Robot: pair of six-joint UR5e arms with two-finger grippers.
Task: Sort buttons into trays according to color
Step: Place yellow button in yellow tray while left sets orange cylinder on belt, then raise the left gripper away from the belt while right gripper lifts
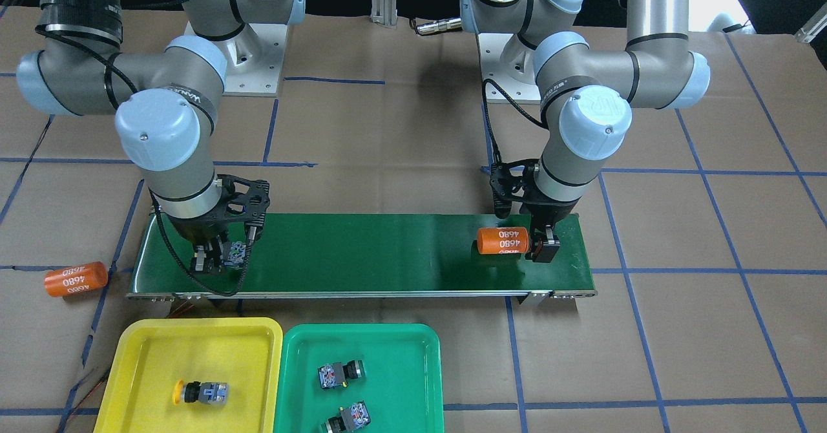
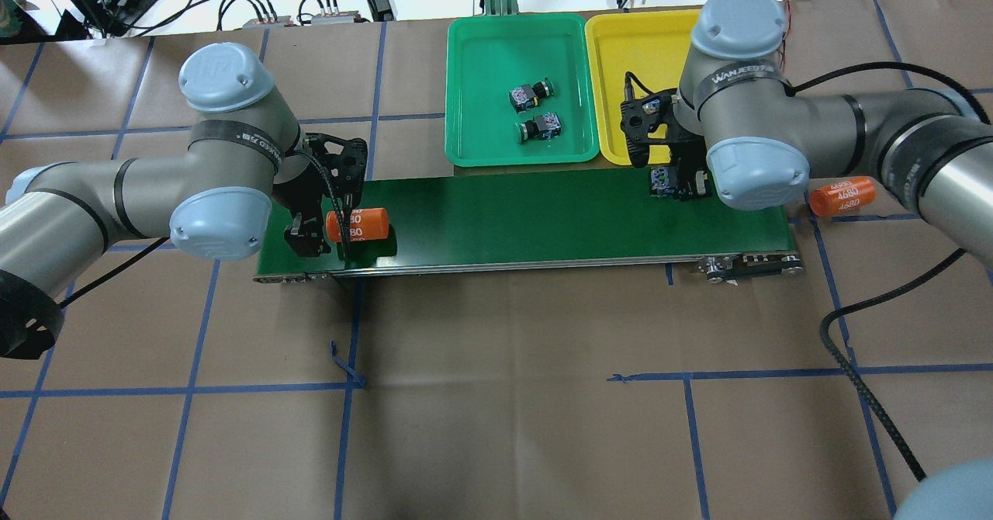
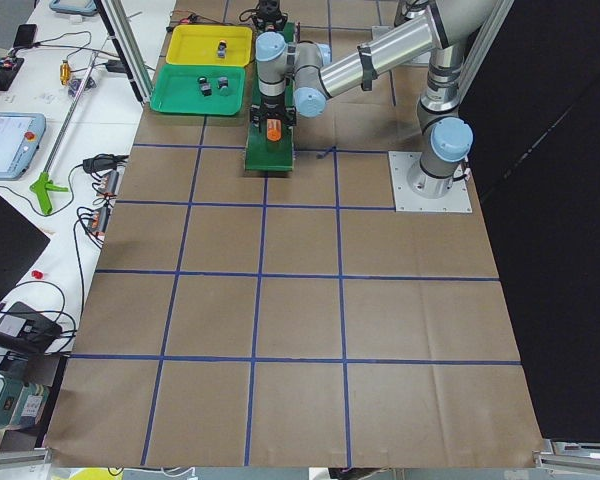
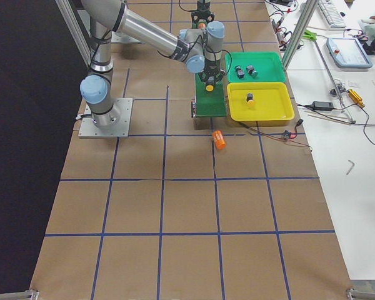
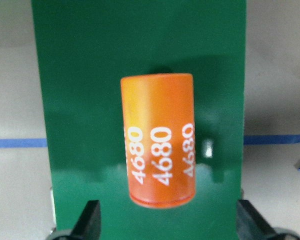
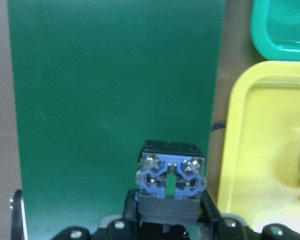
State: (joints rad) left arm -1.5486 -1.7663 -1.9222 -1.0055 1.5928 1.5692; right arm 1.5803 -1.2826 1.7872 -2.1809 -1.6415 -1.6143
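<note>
Closest to the robot, the conveyor belt (image 2: 543, 217) runs parallel to the far edge of the tabletop (image 2: 504, 396). At the belt's left end my left end effector (image 5: 169, 216) is released. Its fingers are spread wide on either side of the near end of an orange cylinder (image 5: 158, 140) marked "4680", which lies on its side on the belt; neither finger touches it. At the belt's right end my right end effector (image 6: 170, 215) is clenched on a button (image 6: 171, 175), gripping its blocky body with the terminals facing the wrist camera. I cannot tell its cap colour from there, though the right-side view shows a yellow spot beneath it. Just off that end of the belt, toward the right edge, a second cylinder (image 2: 843, 196) lies on the bare tabletop. Beyond the belt, against the far edge, two trays sit side by side. The green tray (image 2: 481, 54) holds one tipped-over button (image 2: 530, 95) and another tipped-over button (image 2: 541, 126) near it, not touching. The yellow tray (image 1: 194, 355) holds a yellow-capped button (image 1: 201, 392) on its side.
</note>
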